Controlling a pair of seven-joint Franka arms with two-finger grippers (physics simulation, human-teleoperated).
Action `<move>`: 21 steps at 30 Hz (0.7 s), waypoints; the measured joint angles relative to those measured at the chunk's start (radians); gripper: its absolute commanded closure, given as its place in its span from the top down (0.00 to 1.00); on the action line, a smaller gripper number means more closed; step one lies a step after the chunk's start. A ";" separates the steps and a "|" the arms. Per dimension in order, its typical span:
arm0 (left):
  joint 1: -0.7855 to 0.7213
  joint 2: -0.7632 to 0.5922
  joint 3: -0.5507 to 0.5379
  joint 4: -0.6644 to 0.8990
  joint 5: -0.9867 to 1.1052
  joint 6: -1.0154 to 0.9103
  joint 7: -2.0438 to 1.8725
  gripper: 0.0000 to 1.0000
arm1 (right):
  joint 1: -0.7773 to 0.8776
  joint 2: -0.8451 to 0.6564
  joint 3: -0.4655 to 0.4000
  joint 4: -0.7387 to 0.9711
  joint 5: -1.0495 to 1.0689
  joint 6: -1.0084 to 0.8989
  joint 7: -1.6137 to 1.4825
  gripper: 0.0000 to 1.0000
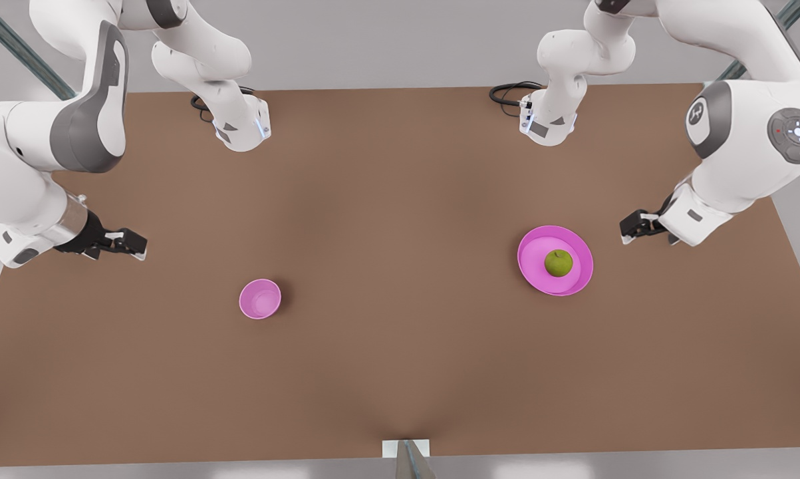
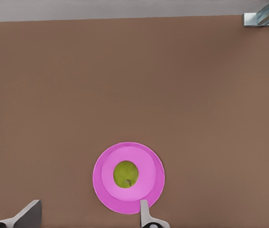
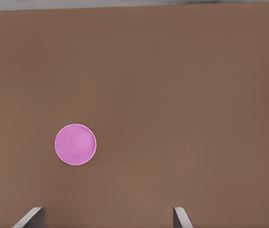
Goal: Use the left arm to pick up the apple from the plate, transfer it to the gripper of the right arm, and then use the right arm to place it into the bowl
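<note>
A small yellow-green apple (image 1: 558, 263) (image 2: 126, 174) rests in the middle of the wide magenta plate (image 1: 533, 255) (image 2: 149, 161) on the front view's right. My left gripper (image 1: 630, 229) (image 2: 88, 212) hovers open just off the plate's rim, on the side toward the front view's right, with nothing between its fingers. The small pink bowl (image 1: 260, 299) (image 3: 75, 144) stands by itself on the front view's left. My right gripper (image 1: 135, 245) (image 3: 107, 214) waits open above the table, farther toward the front view's left than the bowl and apart from it.
A brown table (image 1: 400, 372) carries the plate and bowl, well apart in the front view. Both arm bases (image 1: 240, 126) (image 1: 549, 120) with black cables stand at the far edge. A small metal bracket (image 1: 406, 452) sits at the near edge.
</note>
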 measured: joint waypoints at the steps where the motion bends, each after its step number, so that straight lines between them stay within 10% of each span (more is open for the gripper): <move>1: -0.001 0.004 -0.001 0.000 0.000 0.002 0.000 1.00 | 0.001 -0.001 -0.001 0.009 0.000 0.000 0.001 1.00; 14: -0.062 -0.032 -0.006 -0.792 -0.070 0.630 0.032 1.00 | 0.007 -0.001 0.012 0.032 -0.002 0.005 0.033 1.00; 21: -0.055 -0.034 0.001 -0.955 -0.094 0.918 0.070 1.00 | -0.001 -0.002 0.009 0.035 0.007 0.001 0.040 1.00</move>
